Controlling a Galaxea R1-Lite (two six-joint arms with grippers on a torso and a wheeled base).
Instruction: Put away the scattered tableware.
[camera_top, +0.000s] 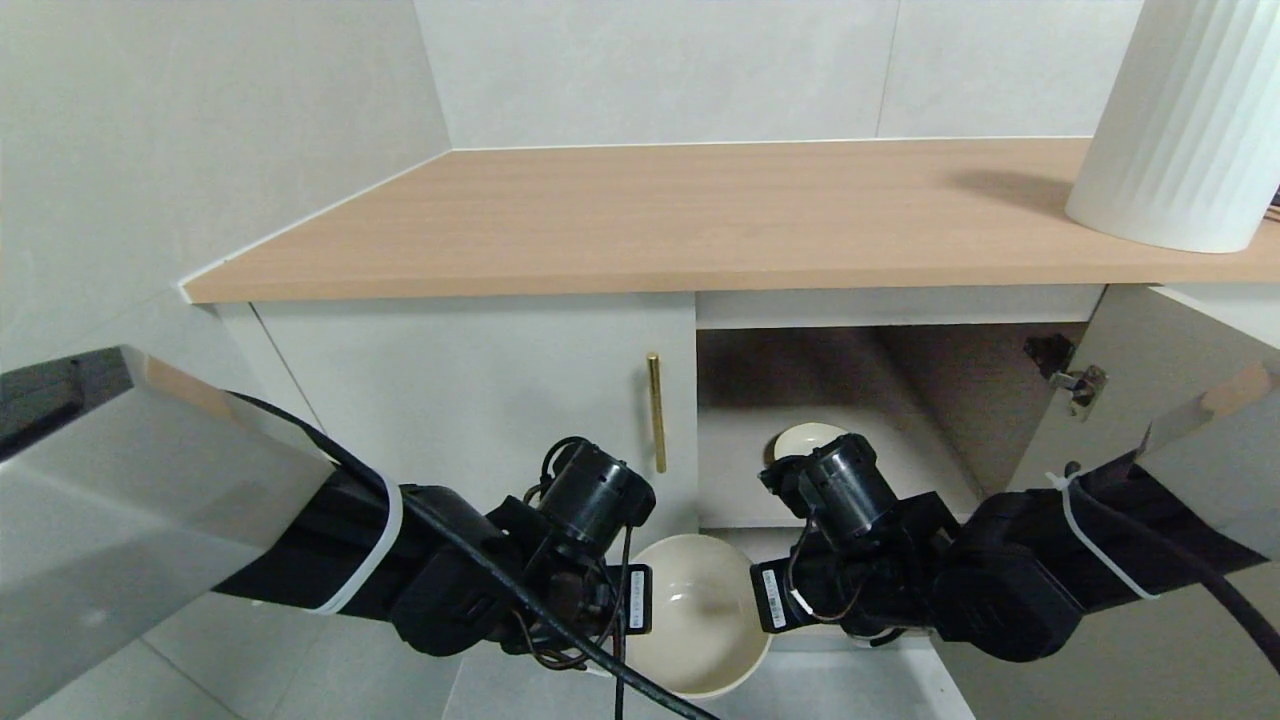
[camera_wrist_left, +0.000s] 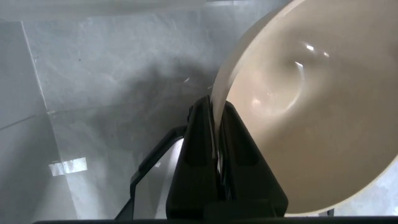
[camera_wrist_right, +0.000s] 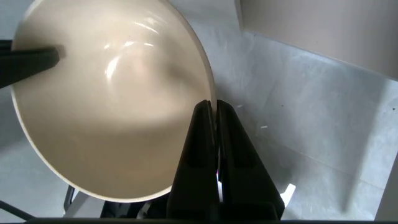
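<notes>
Pinching opposite rims, your left claw (camera_wrist_left: 217, 146) and right claw (camera_wrist_right: 214, 140) hold the bowl (camera_top: 700, 625), bottom centre; open cupboard (camera_top: 930, 380) directly above.

A light wooden bench (camera_top: 640, 220) runs along the tiled wall, carrying a ribbed white vessel (camera_top: 1180, 120) at its far right end. Below it, the cabinet's (camera_top: 470, 400) right compartment stands open; on its pale shelf (camera_top: 735, 475) sits a small cream dish (camera_top: 805, 438), toward the front. Pale tiled floor (camera_top: 200, 690) lies beneath.

Head view, high, faces forward-down over counter (camera_top: 640, 220) and cabinet (camera_top: 470, 400); wrist views, very near, share its bowl (camera_top: 690, 620) from opposite rims.
</notes>
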